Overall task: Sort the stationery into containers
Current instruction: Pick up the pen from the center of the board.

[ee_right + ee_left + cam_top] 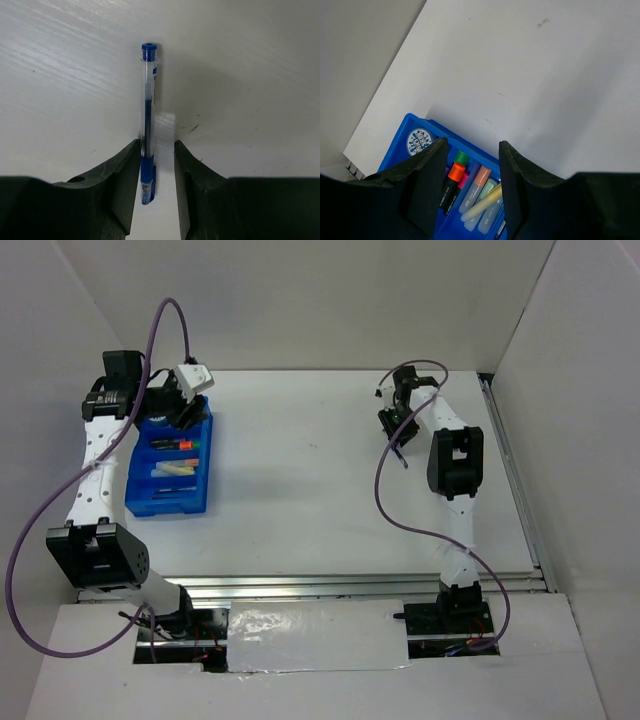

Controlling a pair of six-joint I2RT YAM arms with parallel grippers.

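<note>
Fingers (122, 175) of the right gripper (156, 146) stand narrow on either side of a blue-capped pen (148, 110). One pad touches its grip and a thin gap shows at the other, so I judge it not yet clamped. The pen's long axis runs straight out ahead between the jaws, across their closing line. The blue compartment tray (203, 480) sits well apart at the left, under the left gripper (471, 150), whose jaws hang half-open and empty above highlighters (456, 172) and a tape roll (420, 141). Nothing visible stands on the table (300, 470) between pen and tray.
</note>
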